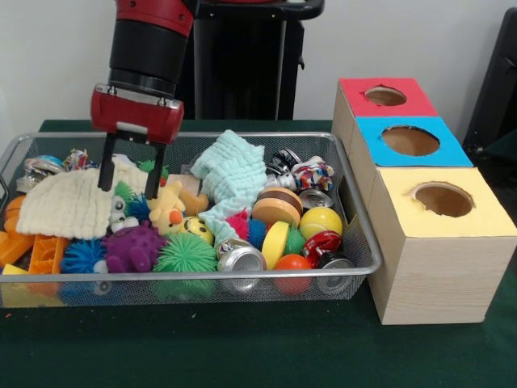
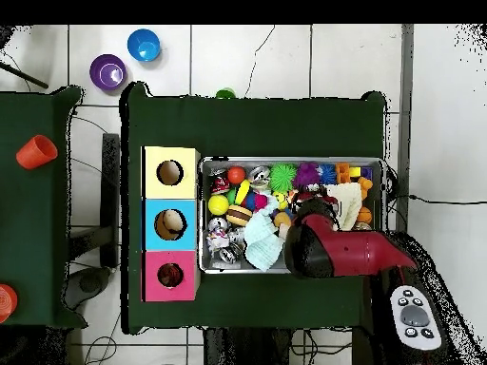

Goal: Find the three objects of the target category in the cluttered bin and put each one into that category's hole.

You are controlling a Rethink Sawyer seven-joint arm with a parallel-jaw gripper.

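The wire mesh bin is full of clutter and also shows in the overhead view. My gripper hangs open and empty over its left part, fingertips down at the edge of a white knitted cloth. A pale yellow plush animal lies just right of the fingers, with a tan plush beside it. I see no tiger-striped plush. The red-topped box with its round hole stands farthest back on the right, and shows in the overhead view. From above, my arm hides the gripper.
A mint knitted cloth, purple, green and blue spiky balls, cans and orange bricks fill the bin. Blue-topped and yellow-topped boxes stand nearer.
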